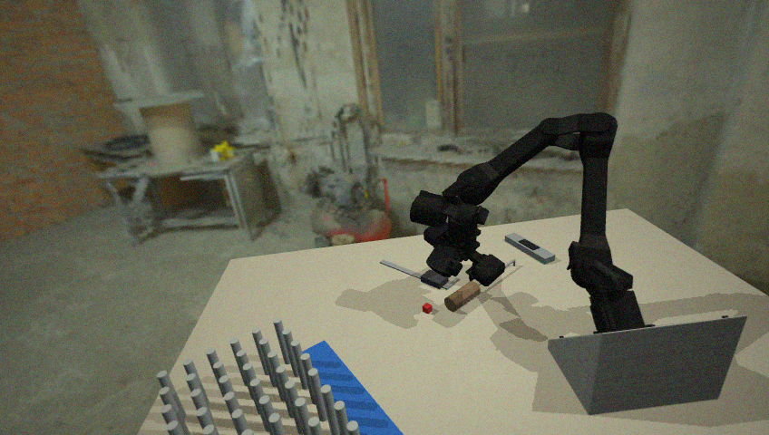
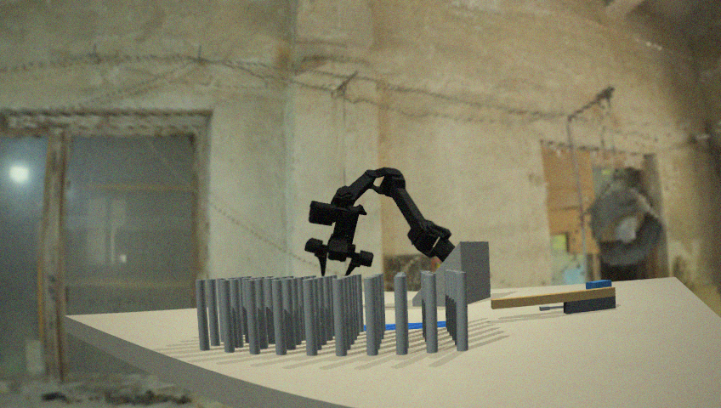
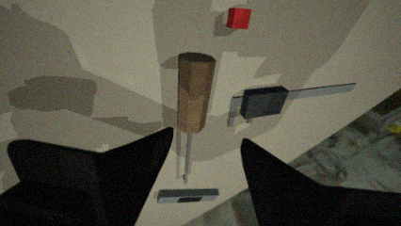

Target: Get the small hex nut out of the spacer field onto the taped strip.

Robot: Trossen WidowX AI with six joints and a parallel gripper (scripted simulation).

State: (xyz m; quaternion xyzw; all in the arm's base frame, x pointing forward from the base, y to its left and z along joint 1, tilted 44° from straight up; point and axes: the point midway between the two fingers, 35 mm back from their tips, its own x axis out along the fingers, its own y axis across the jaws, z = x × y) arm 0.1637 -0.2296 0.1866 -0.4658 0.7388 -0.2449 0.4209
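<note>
The hook tool, with a brown wooden handle [image 1: 462,295] [image 3: 194,94] and a thin metal rod [image 3: 188,155], lies on the table. Its rod ends in a small bent tip [image 1: 514,262]. My gripper [image 1: 464,275] [image 2: 336,274] [image 3: 207,137] is open and empty, pointing down above the tool. In the wrist view the handle's lower end and the rod show between the fingertips, nearer the left one. Grey standing spacers [image 1: 314,382] [image 2: 340,318] are upright, with the blue taped strip [image 1: 325,352] [image 2: 414,325] beside them. The hex nut is not visible.
Calipers [image 1: 434,278] [image 3: 264,102], a red cube [image 1: 426,308] [image 3: 239,18] and a grey bar [image 1: 512,239] [image 3: 165,196] lie around the tool. A large grey box [image 1: 658,366] [image 2: 473,273] stands by the arm's base. A wooden strip [image 2: 551,297] lies by dark and blue blocks.
</note>
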